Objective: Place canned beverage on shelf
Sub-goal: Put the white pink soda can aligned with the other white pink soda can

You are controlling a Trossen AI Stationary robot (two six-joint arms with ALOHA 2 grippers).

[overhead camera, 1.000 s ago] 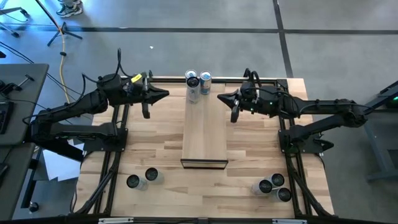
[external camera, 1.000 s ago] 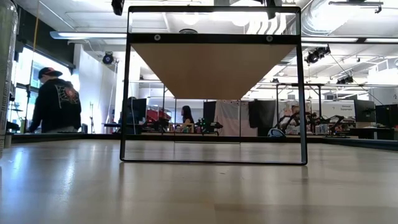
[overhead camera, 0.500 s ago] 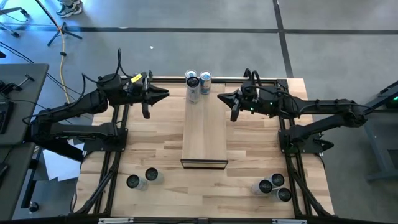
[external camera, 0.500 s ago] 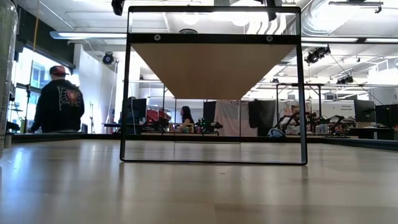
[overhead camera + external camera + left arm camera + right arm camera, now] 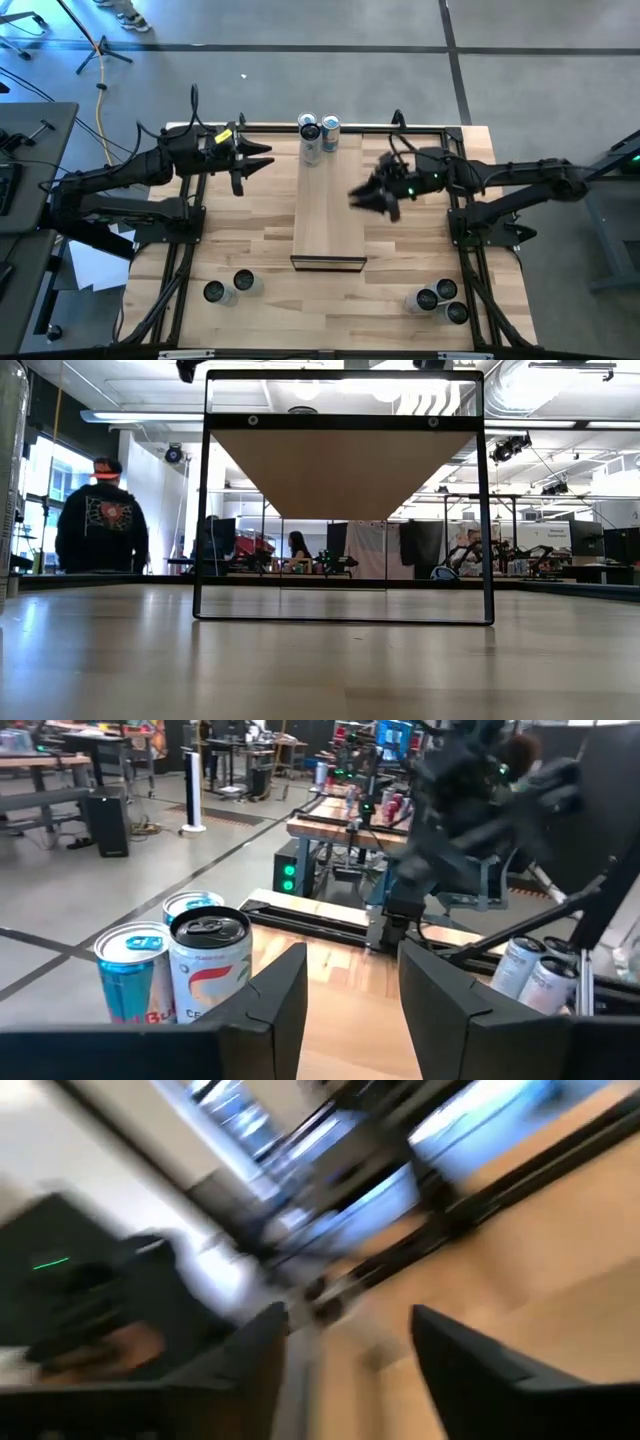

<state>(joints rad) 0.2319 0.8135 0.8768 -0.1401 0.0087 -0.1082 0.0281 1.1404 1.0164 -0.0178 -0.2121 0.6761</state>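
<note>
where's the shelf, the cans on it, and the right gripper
shelf (image 5: 328, 225): high view, bare middle of its wood top
cans (image 5: 310, 131): high view, lid of one at the far end
right gripper (image 5: 357, 197): high view, between its fingertips

The shelf (image 5: 328, 215) (on the table (image 5: 260, 250)) carries three cans (image 5: 318, 133) at its far end.

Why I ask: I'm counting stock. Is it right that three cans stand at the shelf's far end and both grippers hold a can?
Not quite. Three cans do stand at the shelf far end, but the left gripper and right gripper hold nothing, as the high view and both wrist views show.
</note>
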